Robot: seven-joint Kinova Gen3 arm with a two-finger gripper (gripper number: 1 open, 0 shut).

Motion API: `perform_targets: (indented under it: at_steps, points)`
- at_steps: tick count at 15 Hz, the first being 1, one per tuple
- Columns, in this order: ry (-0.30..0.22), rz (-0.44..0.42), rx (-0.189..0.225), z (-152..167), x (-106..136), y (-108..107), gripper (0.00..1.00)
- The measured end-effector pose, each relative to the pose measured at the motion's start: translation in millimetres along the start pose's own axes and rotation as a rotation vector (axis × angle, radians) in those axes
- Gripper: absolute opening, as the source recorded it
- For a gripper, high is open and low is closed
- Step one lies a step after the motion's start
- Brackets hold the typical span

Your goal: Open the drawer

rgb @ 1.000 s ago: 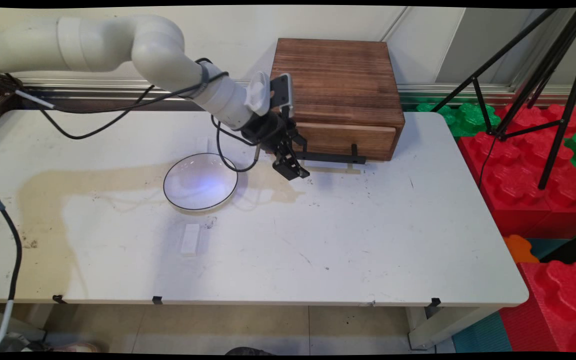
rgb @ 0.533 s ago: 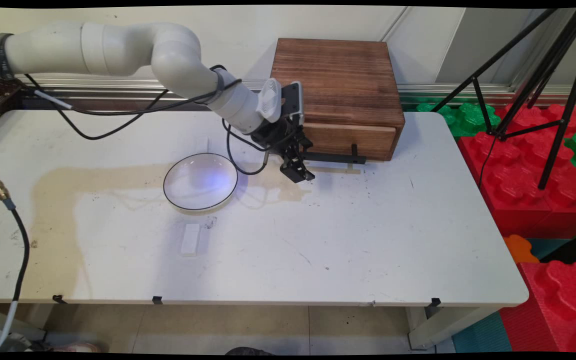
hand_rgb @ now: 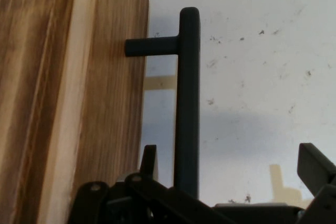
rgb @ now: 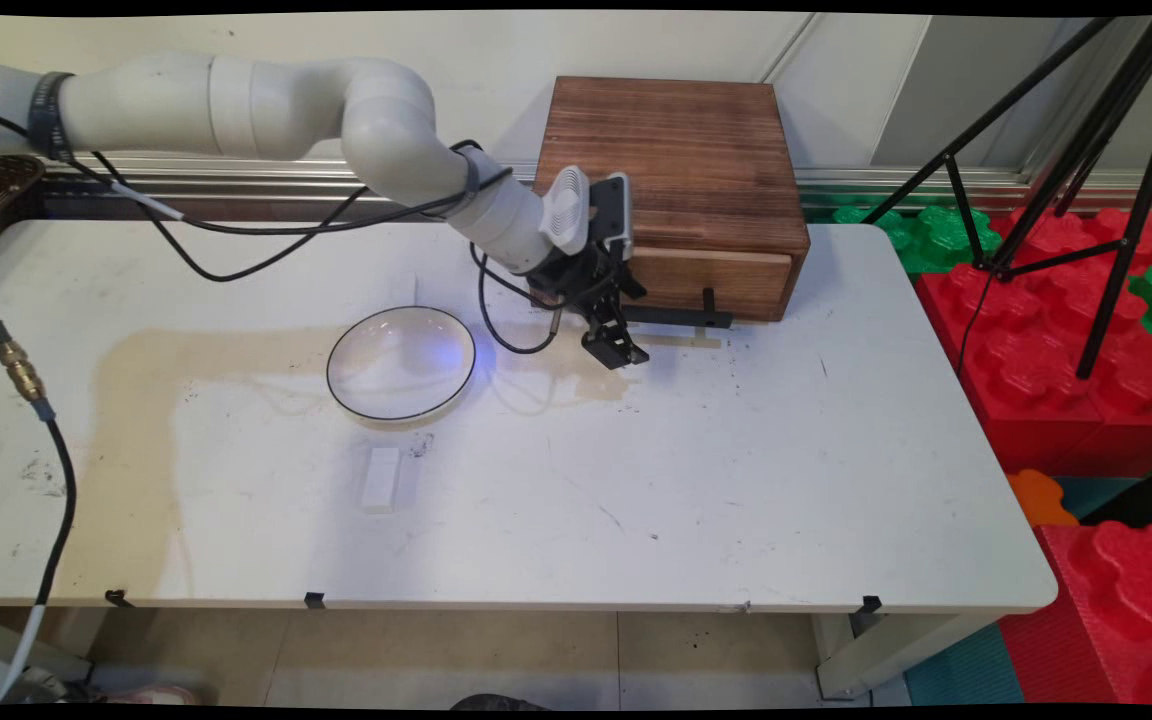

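A brown wooden box (rgb: pixel 676 150) stands at the back of the white table (rgb: pixel 736 480), with a drawer (rgb: pixel 711 275) in its front. The drawer's black bar handle (rgb: pixel 681 317) sticks out toward the table's near side. My gripper (rgb: pixel 624 352) hangs low at the handle's left end, just above the tabletop. In the hand view the handle (hand_rgb: pixel 187 108) runs up the picture between my two fingers (hand_rgb: pixel 149 160), close to the left one. The gripper (hand_rgb: pixel 231 169) is open and holds nothing. The drawer front (hand_rgb: pixel 79 87) fills the left side.
A shallow glass plate with a dark rim (rgb: pixel 401 362) lies left of the gripper. A small white block (rgb: pixel 381 478) lies nearer the front edge. The arm's brownish shadow (rgb: pixel 136 400) spreads over the left side. A black tripod (rgb: pixel 1086 150) and red foam blocks (rgb: pixel 1066 330) stand right of the table.
The arm has moved right and slightly toward the box, bringing the gripper from beside the plate up to the left end of the drawer handle.
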State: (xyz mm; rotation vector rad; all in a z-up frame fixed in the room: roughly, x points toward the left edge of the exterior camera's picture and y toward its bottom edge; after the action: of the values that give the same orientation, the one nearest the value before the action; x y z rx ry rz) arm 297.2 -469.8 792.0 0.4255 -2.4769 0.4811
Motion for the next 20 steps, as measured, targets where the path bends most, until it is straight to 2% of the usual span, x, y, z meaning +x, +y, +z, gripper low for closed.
perform_targets:
  at_steps: [11, 20]
  points:
    - [0.007, 0.027, -0.035, 23, 12, 11, 1.00]
    - [0.022, 0.040, -0.062, 29, 24, 30, 1.00]
